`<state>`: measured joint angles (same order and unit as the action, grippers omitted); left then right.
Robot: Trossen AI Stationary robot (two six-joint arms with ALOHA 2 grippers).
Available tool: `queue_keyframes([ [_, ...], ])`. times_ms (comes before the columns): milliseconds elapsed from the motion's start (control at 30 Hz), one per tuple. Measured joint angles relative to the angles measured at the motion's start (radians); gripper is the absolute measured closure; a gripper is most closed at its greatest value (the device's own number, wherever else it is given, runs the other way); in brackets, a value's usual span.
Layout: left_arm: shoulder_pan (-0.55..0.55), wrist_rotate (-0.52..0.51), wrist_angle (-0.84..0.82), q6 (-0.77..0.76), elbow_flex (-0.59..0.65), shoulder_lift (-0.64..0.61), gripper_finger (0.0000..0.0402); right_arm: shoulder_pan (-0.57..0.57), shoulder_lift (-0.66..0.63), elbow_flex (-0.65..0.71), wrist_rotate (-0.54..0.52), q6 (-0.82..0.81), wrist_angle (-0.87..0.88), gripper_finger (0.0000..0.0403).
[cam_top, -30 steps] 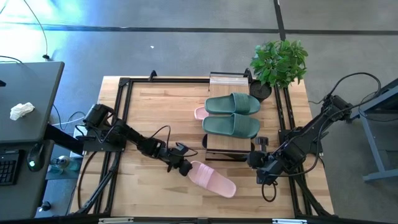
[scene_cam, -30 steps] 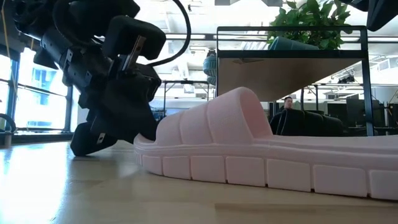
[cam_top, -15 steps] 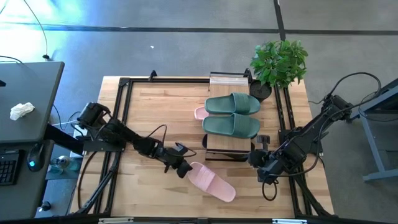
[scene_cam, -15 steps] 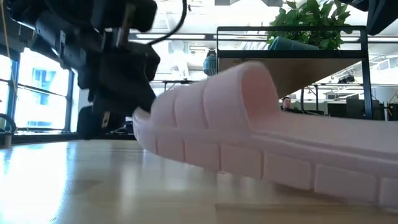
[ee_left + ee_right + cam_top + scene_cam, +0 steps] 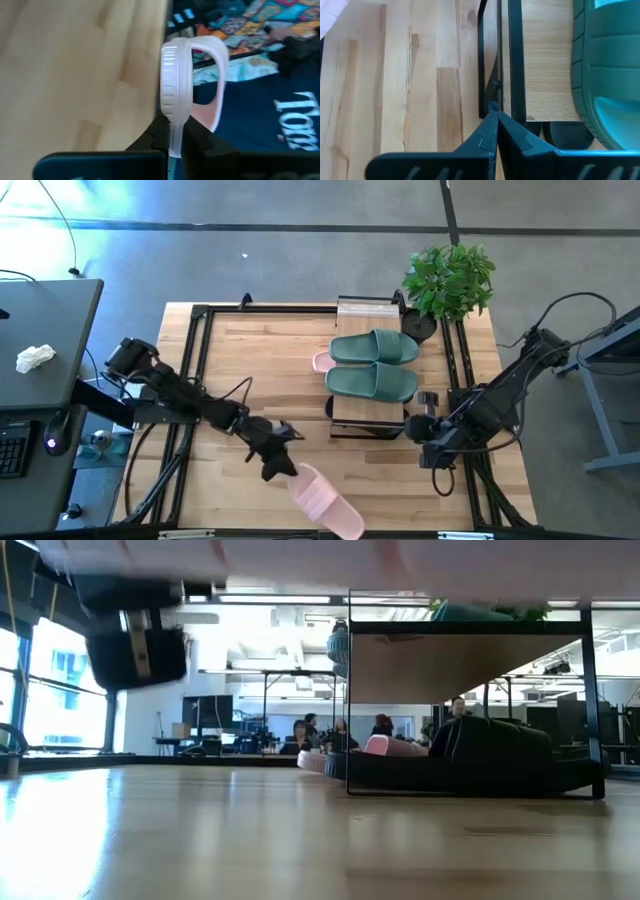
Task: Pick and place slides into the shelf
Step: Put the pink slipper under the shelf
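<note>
One pale pink rubber slide sandal (image 5: 326,501) is pinched in the left gripper (image 5: 279,467), whose jaws are clamped narrow on the thin edge of its sole; the left wrist view shows the sandal (image 5: 176,95) edge-on, its wide strap arching out beyond the fingertips. In the high view this gripper sits at about 7 o'clock on the wooden tabletop (image 5: 260,370), and the sandal hangs from it toward 5 o'clock, reaching past the table's near edge. The low view shows only a pale underside across the top of the picture, so the sandal appears lifted clear of the wood.

The small low shelf with light wood-grain boards and a thin black frame (image 5: 362,308) stands toward 2 o'clock from the held sandal. Its top board carries a pair of sage green slide sandals (image 5: 372,364) side by side. A second pale pink sandal (image 5: 322,361) peeps out at the shelf's 9 o'clock side, under the top board. Dark shapes on the lower level in the low view may be black slides; I cannot tell.

The right gripper (image 5: 428,432) waits with its jaws closed, just beside the shelf's corner at 4 o'clock.

The step in hand looks like carrying. Next, the sandal would need swinging toward 2 o'clock, levelling, and sliding into the lower tier beside its mate without snagging the frame.
</note>
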<state>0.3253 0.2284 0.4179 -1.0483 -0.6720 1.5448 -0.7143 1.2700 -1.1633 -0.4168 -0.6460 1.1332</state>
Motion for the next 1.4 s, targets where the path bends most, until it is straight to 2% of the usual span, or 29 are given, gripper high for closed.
queue_keyframes([
  [200,0.003,-0.04,-0.03,0.038,-0.038,-0.112,0.0394,-0.002,-0.013,0.0,0.012,0.0,0.0,0.0403],
  [300,0.003,-0.063,-0.131,0.104,-0.102,-0.16,0.0395,-0.002,-0.024,0.0,0.028,0.0,0.0,0.0403],
  [433,0.002,-0.112,-0.37,0.199,-0.232,-0.187,0.0394,-0.002,-0.056,-0.001,0.033,-0.003,-0.005,0.0403],
  [633,0.001,-0.239,-0.817,0.352,-0.516,-0.188,0.0392,-0.002,-0.114,-0.079,0.009,0.022,-0.008,0.0403],
  [800,0.002,-0.404,-1.111,0.472,-0.741,-0.188,0.0393,0.0,-0.144,-0.238,-0.086,0.12,-0.01,0.0403],
  [900,0.002,-0.498,-1.231,0.556,-0.871,-0.188,0.039,0.016,-0.147,-0.349,-0.154,0.218,-0.021,0.0403],
  [967,0.001,-0.57,-1.287,0.61,-0.936,-0.189,0.0391,0.043,-0.146,-0.419,-0.158,0.308,-0.049,0.0403],
  [1100,0.001,-0.685,-1.382,0.711,-1.054,-0.188,0.0395,0.149,-0.147,-0.52,-0.027,0.47,-0.157,0.0403],
  [1233,0.001,-0.804,-1.428,0.794,-1.145,-0.186,0.0392,0.312,-0.146,-0.558,0.228,0.573,-0.297,0.0403],
  [1400,0.001,-0.926,-1.447,0.903,-1.208,-0.183,0.0395,0.567,-0.111,-0.558,0.547,0.594,-0.407,0.0403],
])
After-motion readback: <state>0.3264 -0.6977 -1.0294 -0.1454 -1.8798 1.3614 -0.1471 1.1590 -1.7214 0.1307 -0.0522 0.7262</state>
